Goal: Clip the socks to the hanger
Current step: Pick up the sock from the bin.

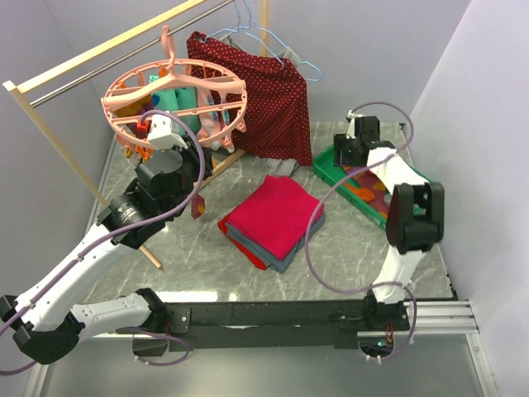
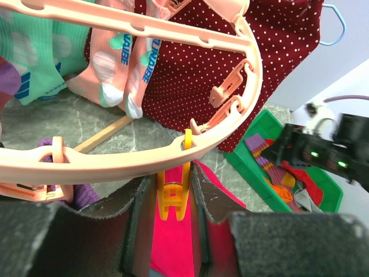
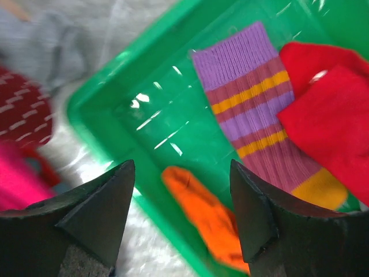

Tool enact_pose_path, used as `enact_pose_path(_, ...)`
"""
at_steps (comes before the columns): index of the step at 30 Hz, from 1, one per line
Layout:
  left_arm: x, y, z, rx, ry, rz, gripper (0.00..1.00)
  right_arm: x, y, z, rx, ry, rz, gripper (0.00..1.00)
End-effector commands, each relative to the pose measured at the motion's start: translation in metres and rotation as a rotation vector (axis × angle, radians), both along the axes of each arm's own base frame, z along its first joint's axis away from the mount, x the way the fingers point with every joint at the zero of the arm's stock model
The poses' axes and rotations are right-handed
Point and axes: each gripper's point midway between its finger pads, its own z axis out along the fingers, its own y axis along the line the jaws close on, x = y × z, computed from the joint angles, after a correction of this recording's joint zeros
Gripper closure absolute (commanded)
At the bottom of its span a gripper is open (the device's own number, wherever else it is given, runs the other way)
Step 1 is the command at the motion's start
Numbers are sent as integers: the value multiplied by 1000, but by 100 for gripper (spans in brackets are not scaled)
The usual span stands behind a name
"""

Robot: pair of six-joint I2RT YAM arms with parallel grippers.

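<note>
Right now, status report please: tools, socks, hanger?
Left tool shut on yellow clip under pink hanger. Right tool open above socks in green tray. No sock held.

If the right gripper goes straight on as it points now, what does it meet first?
The right gripper would probably meet the orange sock in the green tray, lying between its open fingers; possibly bare tray floor instead, depth is unclear.

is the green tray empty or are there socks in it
Not empty. The right wrist view shows a purple striped sock, an orange sock and a red sock lying in the green tray.
</note>
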Motion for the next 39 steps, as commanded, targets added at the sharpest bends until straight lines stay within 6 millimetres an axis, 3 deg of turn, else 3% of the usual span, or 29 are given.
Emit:
enact_pose_path(1, -7, 0, 13, -14, -11, -37, 99, 30, -10, -4, -17, 4, -41, 28)
enact_pose_path(3, -8, -2, 11, -13, -4, -45, 99, 38, -16, -25, -41, 50, -52, 29)
enact_pose_path(5, -7, -3, 7, -11, 6, -49, 99, 49, -23, -25, -68, 46, -64, 29)
enact_pose_path(9, -9, -7, 5, -21, 16, -64, 99, 67, -34, -41, -112, 74, -68, 30)
enact_pose_path(17, -9, -8, 8, -19, 22, -73, 99, 78, -36, -75, -137, 168, -23, 31)
enact_pose_path(22, -11, -7, 5, -13, 30, -72, 99, 70, -31, -95, -111, 226, -9, 44)
enact_pose_path(26, -11, -7, 6, -16, 29, -72, 99, 70, -34, -95, -104, 222, -14, 68)
enact_pose_path(29, -11, -7, 5, -18, 31, -71, 99, 72, -37, -78, -89, 184, -17, 99)
enact_pose_path(31, -11, -7, 5, -21, 30, -73, 99, 70, -39, -70, -95, 158, -27, 100)
enact_pose_path(32, -11, -7, 5, -19, 30, -72, 99, 72, -43, -50, -108, 116, -45, 100)
enact_pose_path(34, -11, -5, 6, -16, 27, -67, 99, 72, -46, -32, -116, 68, -64, 100)
enact_pose_path(35, -11, -6, 8, -14, 24, -68, 99, 72, -45, -7, -108, 15, -72, 100)
enact_pose_path(37, -11, -4, 10, -11, 18, -62, 99, 71, -42, 14, -89, -40, -72, 100)
enact_pose_path(38, -11, -3, 11, -11, 14, -62, 99, 68, -40, 40, -75, -95, -71, 100)
enact_pose_path(39, -11, -3, 11, -12, 11, -61, 99, 66, -39, 48, -66, -123, -71, 100)
